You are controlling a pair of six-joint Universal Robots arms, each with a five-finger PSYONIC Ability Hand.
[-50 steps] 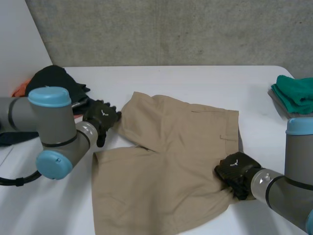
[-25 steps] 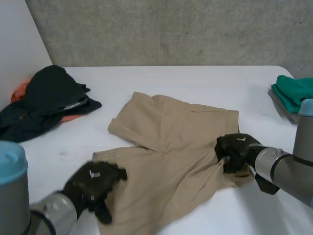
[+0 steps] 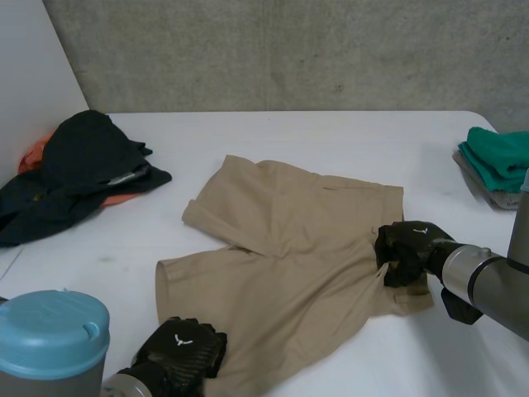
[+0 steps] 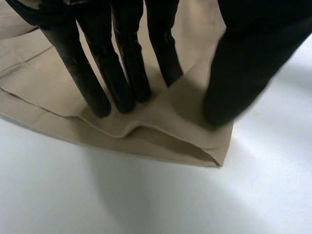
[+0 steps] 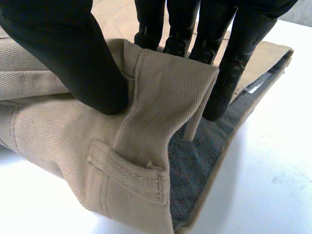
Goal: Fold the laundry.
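Right wrist view, right hand [image 5: 73,63] pinches shorts [image 5: 63,136] waistband, left hand [image 4: 119,58] fingers flat on hem

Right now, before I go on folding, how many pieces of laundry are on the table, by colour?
Tan: 1, the tan shorts
Black: 1, the black heap, which may be more than one piece
Orange: 1, the orange cloth under that heap
Green: 1, the green folded cloth
Grey: 1, the grey folded cloth under the green one
Total: 5
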